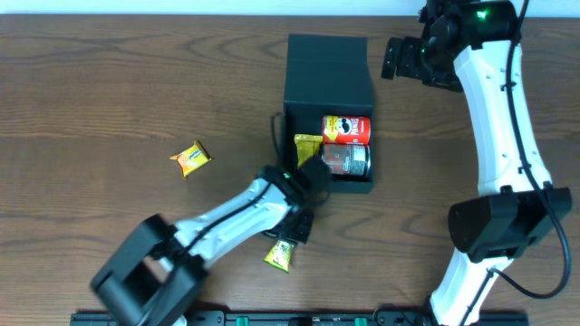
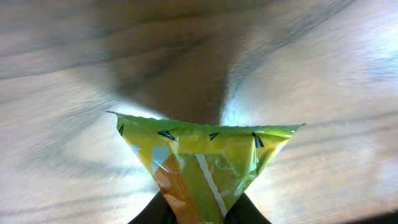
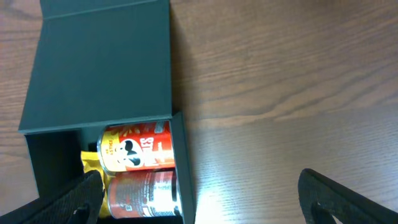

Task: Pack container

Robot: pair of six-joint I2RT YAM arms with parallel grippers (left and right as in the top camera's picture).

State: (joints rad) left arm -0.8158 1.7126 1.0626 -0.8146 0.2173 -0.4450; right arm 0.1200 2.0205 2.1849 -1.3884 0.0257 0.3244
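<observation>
**Container** (image 1: 328, 109): it stood on the table (image 1: 109, 81) at mid-table. Its hinged lid (image 1: 328, 65) was open and laid back on the far side of the box. I inspected the interior from the overhead and right wrist views.

- A red Pringles can (image 1: 346, 129) lay on its side against the container's lid-side wall.
- A grey Pringles can (image 1: 347, 160) lay on its side just beside the red one, toward the container's near wall.
- A packed packet (image 1: 307, 148), yellow, sat inside the container at the ends of both cans.

**My left jaws:** closed on a gripped packet (image 2: 202, 158), yellow-green. It was held by its lower corner, with the sealed edge uppermost in the wrist view. The surface behind it was blurred. My left arm (image 1: 227, 217) extended to the container's near corner, on the packed packet's side. From overhead I could make out the gripped packet.

**My right jaws:** wide open and holding nothing, with the fingers (image 3: 336, 196) spread well apart in the wrist view. My right arm (image 1: 494, 118) held these jaws off the container's far corner on the cans' side, clear of the lid and not touching it.

**Outside the container:**

- A loose packet (image 1: 189, 158) lay on the table, well apart from the container, on the side away from the cans.
</observation>
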